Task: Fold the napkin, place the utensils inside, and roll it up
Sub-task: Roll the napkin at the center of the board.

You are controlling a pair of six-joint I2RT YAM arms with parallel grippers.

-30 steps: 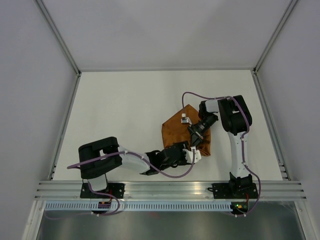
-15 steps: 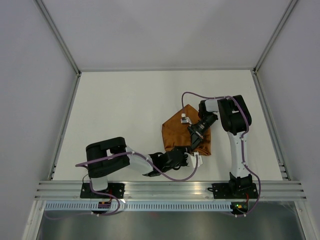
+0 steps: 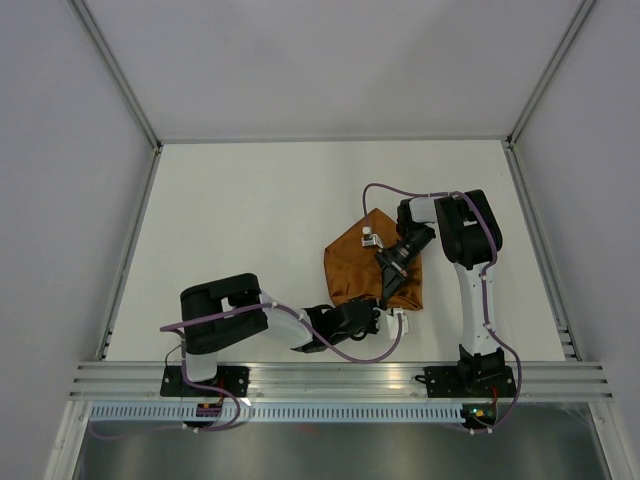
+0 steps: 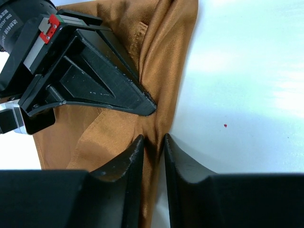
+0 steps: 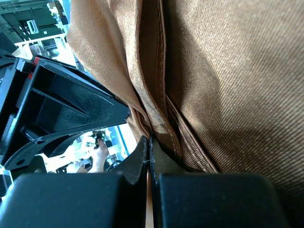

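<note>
Grabbing the napkin (image 3: 352, 268) fold
The napkin lies on the bench (image 3: 250, 215). My right tool (image 5: 149, 141) is pinched shut on it. My left tool (image 4: 152, 140) sits narrow round a fold, and I cannot tell if it grips. I should squeeze slowly.

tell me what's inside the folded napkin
Only layered cloth shows: the napkin is doubled over, with hems and folds bunched where the left end effector and right end effector meet it. Anything tucked between the layers is covered.
</note>
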